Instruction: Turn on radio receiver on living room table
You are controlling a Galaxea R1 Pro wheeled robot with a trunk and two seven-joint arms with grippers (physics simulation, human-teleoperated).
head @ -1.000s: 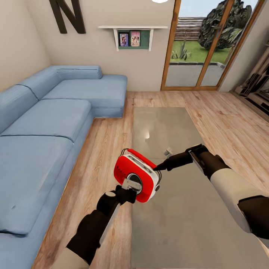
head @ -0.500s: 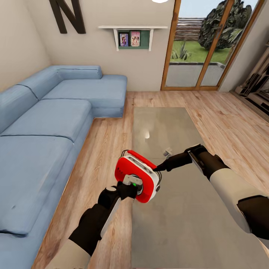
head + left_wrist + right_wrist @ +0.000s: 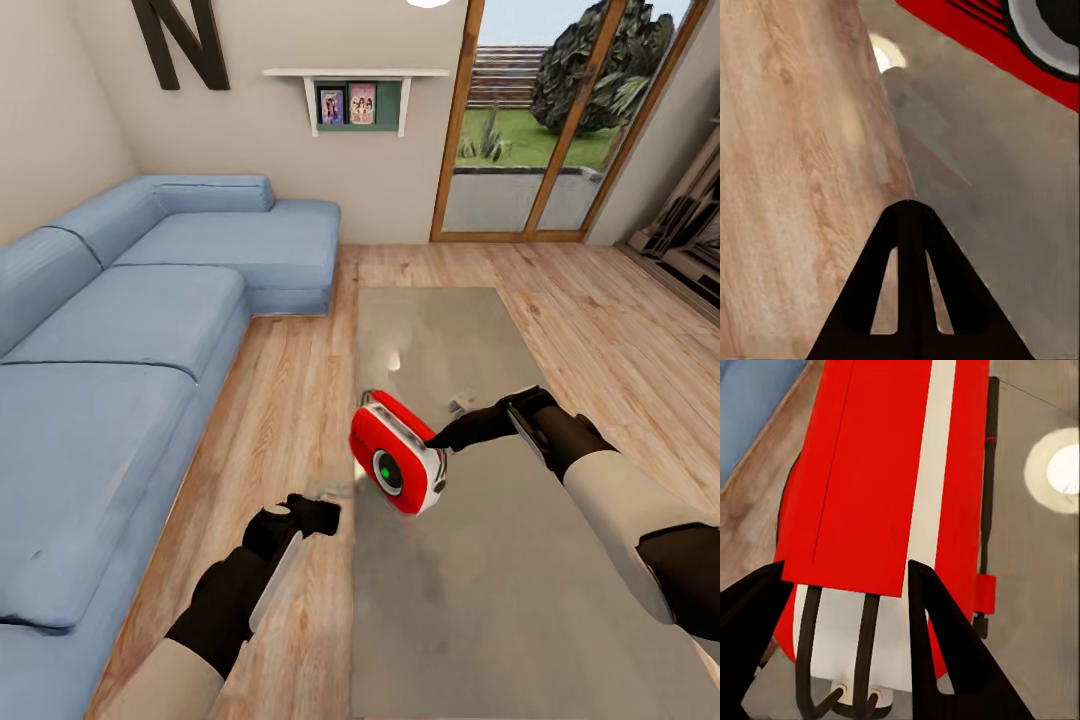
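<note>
Red radio receiver (image 3: 398, 466) between right gripper (image 3: 436, 441) fingers

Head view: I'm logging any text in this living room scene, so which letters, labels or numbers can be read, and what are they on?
"N": a large dark letter on the beige wall above the sofa.
The two small pictures under the wall shelf: too small to read.
The radio receiver: no legible label, just a green-lit dial.
</note>
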